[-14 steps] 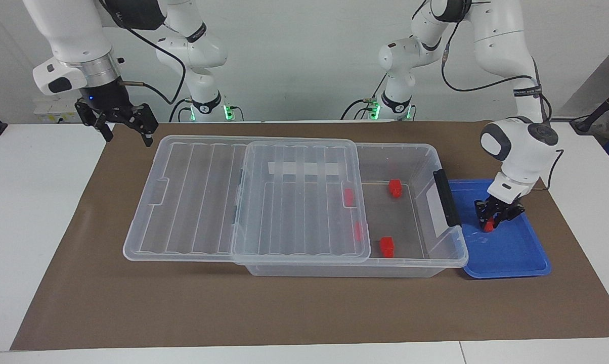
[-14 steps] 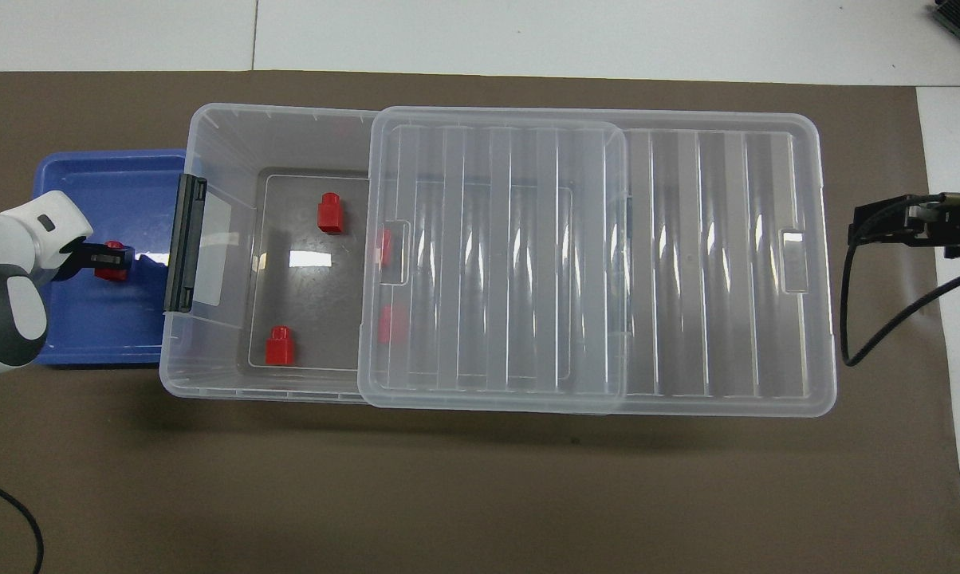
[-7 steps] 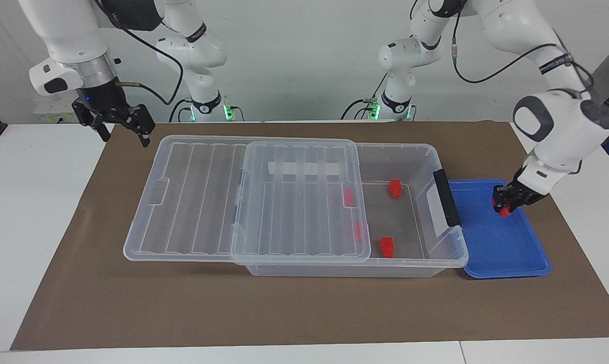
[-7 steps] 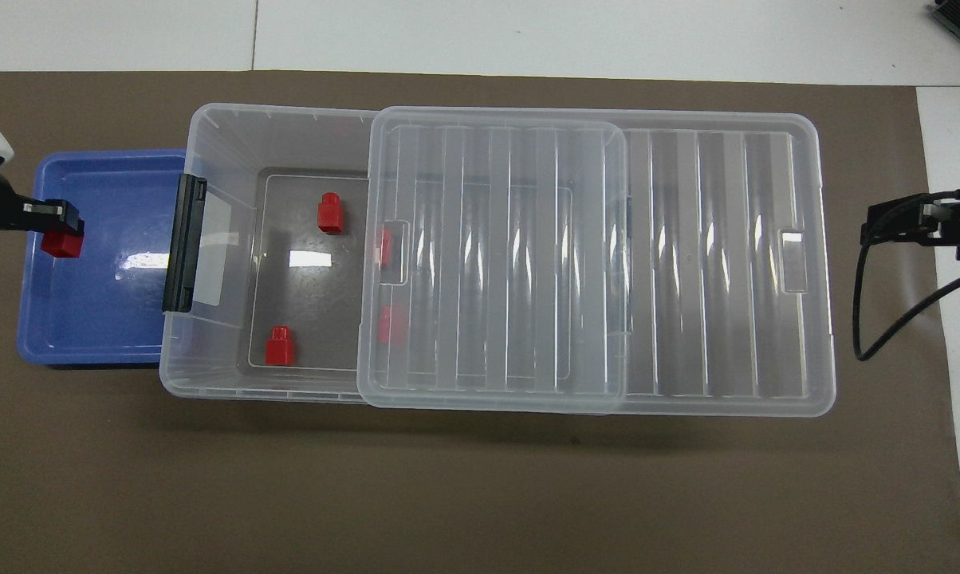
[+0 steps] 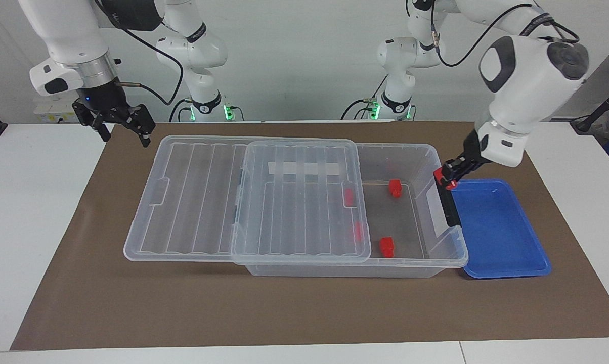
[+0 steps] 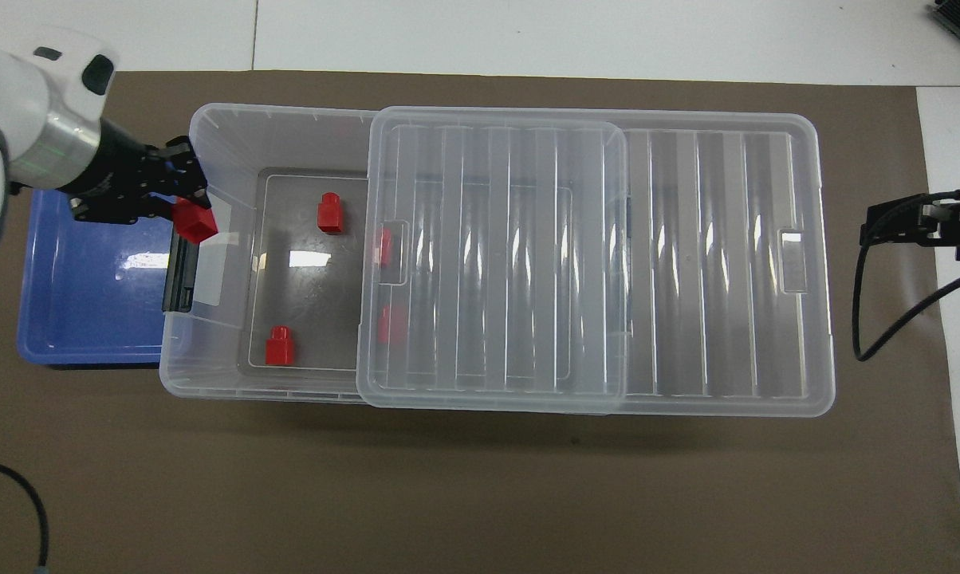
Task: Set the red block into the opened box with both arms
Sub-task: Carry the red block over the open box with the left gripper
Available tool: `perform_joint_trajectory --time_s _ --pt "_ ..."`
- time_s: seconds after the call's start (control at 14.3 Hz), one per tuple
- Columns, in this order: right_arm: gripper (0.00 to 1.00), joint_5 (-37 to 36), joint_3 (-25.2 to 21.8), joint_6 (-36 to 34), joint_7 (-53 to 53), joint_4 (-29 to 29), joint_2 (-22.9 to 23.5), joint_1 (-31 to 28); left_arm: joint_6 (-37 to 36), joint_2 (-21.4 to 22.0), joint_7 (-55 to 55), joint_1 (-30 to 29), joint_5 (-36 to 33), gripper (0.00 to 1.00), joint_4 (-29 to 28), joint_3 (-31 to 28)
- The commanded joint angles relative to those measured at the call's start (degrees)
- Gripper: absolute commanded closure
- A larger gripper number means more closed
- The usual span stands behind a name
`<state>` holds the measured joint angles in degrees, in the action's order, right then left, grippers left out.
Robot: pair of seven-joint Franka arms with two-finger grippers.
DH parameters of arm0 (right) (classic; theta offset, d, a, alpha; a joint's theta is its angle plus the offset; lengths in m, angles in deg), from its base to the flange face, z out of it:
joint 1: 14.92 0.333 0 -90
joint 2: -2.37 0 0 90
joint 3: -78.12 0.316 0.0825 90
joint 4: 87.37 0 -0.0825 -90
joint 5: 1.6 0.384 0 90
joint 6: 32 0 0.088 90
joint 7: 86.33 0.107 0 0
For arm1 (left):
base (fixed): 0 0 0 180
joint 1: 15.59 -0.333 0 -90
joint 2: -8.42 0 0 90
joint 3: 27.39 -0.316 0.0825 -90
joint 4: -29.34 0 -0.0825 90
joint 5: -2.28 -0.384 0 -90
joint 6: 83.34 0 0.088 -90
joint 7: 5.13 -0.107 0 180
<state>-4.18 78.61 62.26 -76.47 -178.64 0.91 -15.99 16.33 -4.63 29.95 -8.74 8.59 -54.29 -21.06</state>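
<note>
Over the box point(image 5: 426, 151) rim, our left gripper point(image 5: 447, 175) grips the red block point(image 5: 440, 176); we should carry it farther inside before letting go.

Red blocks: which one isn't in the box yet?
The red block clamped in the left gripper, in the air over the box rim at its black latch. The others lie on the box floor.

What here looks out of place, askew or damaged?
Nothing looks damaged or spilled. The ribbed clear lid lies slid toward the right arm's end, overhanging the clear plastic box; the opening leaves room for the small red block in the left gripper.
</note>
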Motion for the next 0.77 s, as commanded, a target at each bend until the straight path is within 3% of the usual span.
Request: perform_joint_trajectory --time_s 0.0,0.21,0.49,0.7 --pt "0.00 0.04 0.12 -0.83 0.60 0.13 -0.04 -0.16 11.55 3.98 5.44 4.91 -1.20 1.00 -11.14 -0.88" --pt "0.00 0.04 0.12 -0.83 0.60 0.13 -0.04 -0.16 27.37 5.93 4.56 6.68 -9.20 1.00 -24.70 -0.79" --pt "0.00 0.04 0.12 -0.65 0.69 0.13 -0.04 -0.24 30.93 5.06 -6.14 5.63 -10.27 1.00 -28.51 -0.97" --pt "0.00 0.04 0.03 -0.65 0.69 0.13 -0.04 -0.24 43.10 3.38 -6.17 6.42 -10.27 1.00 -37.01 -0.97"
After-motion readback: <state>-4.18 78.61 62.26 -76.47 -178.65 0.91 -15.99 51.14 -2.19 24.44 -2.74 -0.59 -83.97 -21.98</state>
